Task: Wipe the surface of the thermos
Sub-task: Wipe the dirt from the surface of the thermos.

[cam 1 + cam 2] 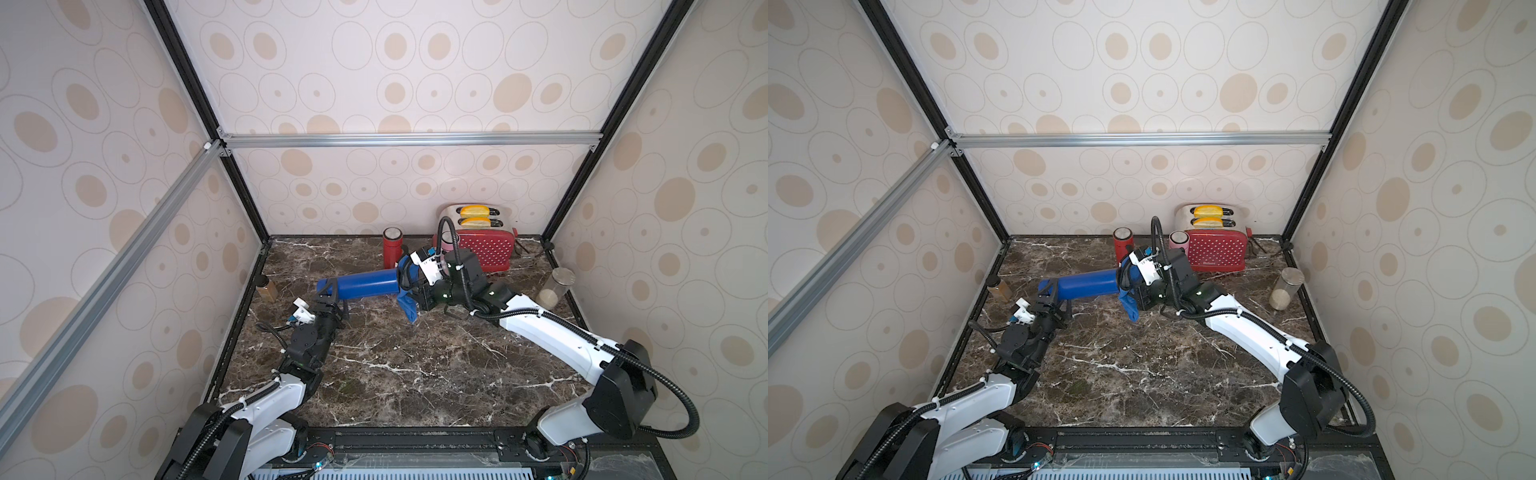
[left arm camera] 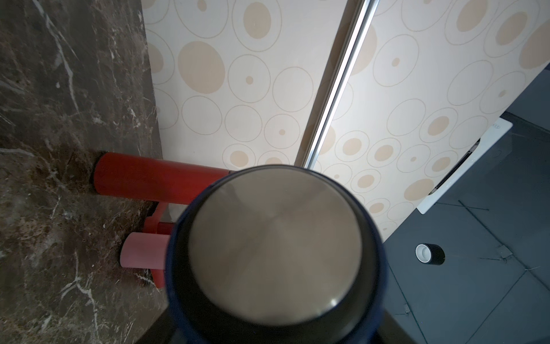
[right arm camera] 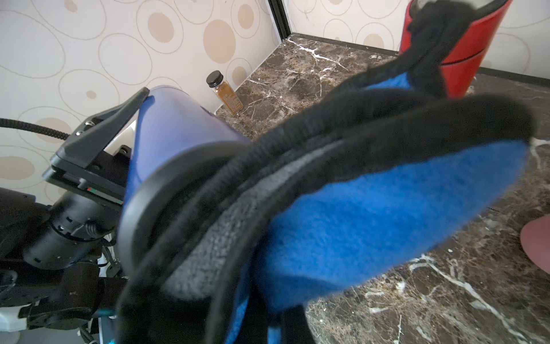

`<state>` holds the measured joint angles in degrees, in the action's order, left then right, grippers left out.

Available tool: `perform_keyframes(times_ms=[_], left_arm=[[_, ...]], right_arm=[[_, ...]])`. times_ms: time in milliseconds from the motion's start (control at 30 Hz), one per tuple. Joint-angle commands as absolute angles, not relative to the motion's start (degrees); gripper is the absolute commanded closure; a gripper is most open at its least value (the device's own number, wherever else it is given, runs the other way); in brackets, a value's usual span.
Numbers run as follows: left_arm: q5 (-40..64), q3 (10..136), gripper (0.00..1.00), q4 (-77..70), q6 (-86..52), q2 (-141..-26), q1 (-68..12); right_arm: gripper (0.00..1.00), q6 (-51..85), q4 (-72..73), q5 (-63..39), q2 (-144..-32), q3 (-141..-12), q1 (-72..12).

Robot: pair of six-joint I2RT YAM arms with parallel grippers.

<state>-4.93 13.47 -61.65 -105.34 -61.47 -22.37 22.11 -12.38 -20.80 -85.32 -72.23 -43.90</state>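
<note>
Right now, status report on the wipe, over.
Left gripper clamped on blue thermos, held sideways. Right gripper shut on blue cloth at its free end. Red thermos close behind.

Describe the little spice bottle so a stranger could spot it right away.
On the marble table, look along the left wall, just past the blue thermos. The spice bottle stands there upright. Unlike the bigger, pale-filled jar at the right wall, it is small, black-capped, with brown powder.

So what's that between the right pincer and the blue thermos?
A blue cloth with black edging, gripped by the right pincer and lying against the end of the blue thermos. The right wrist view shows it best.
</note>
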Motion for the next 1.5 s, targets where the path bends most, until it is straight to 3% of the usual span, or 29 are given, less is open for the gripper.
perform_keyframes(times_ms=[0,267,900,1467], left_arm=[[-2.37,14.55,1.0,-60.65,-102.66,-59.07,-22.92],[-2.22,15.08,1.0,-50.66,-97.31,-53.93,-22.89],[-3.78,15.59,1.0,-59.92,-102.25,-56.95,-22.86],[-1.32,15.12,1.0,-56.15,-98.26,-57.92,-22.83]], right_arm=[[1.0,20.98,-10.11,-24.7,-84.04,-76.26,-44.26],[1.0,21.27,-10.8,-25.85,-82.05,-76.9,-44.45],[1.0,26.88,0.38,-24.67,-85.27,-62.27,-44.47],[1.0,24.41,-3.16,-30.55,-88.1,-72.79,-44.48]])
